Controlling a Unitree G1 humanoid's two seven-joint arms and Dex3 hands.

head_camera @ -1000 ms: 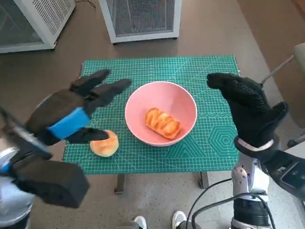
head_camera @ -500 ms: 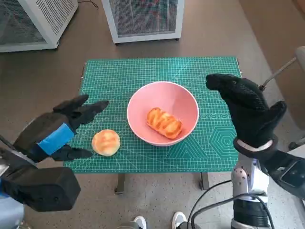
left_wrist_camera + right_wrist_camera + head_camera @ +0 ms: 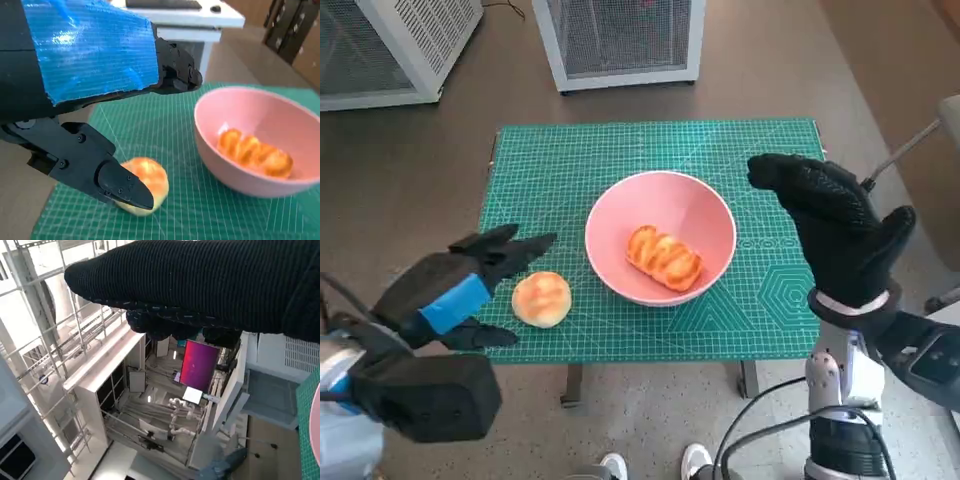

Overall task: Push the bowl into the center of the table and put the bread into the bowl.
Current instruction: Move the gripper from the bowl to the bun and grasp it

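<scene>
Pink, the round plastic bowl [image 3: 660, 236] sits mid-mat holding one glazed oblong bread [image 3: 663, 256], while your tape-backed left hand [image 3: 460, 290], fingers spread and empty, brackets the round bun [image 3: 541, 298] for grasping; your gloved right hand [image 3: 835, 226] hovers open.

A small table [image 3: 748, 378] carries a green mat [image 3: 620, 160]; on the mat sit a pink bowl [image 3: 695, 205] and a bun [image 3: 541, 298] beside it
</scene>
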